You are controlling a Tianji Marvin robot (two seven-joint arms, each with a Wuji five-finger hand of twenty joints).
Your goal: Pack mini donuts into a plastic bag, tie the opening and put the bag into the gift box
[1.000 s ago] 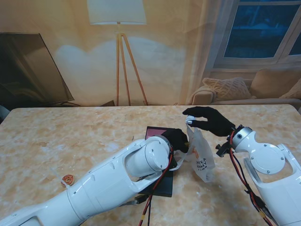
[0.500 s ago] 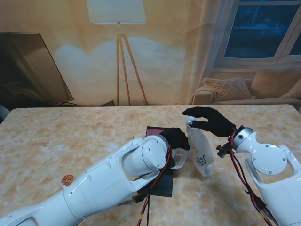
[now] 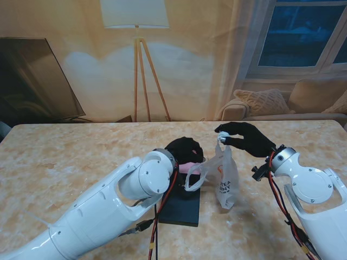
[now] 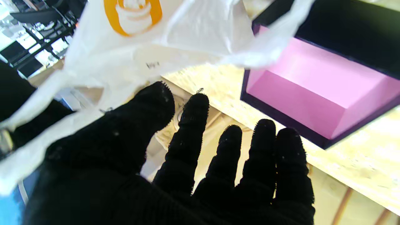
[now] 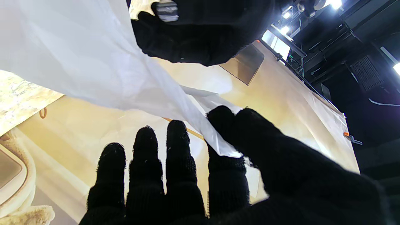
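Two robot hands work one bag here, and we judge the hold to be thin. Our right robot hand (image 3: 242, 138) pinches the top of the plastic bag (image 3: 226, 181) between thumb and forefinger, its other fingers spread, so the bag hangs above the counter (image 3: 65, 162), just right of the gift box (image 3: 183, 208). Our left robot hand (image 3: 185, 150) sits over the far end of the box with its fingers apart and, as far as we can tell, gripping nothing; a loose loop of the bag (image 3: 194, 177) trails toward it. If that one pinch slips, we think the bag would drop beside the box rather than into it. We cannot see any donuts inside the bag. The left wrist and stand views both show the box's pink inside (image 4: 312, 90) and the orange print (image 4: 132, 14); the right wrist and stand views both show the film (image 5: 215, 137) caught at the thumb.
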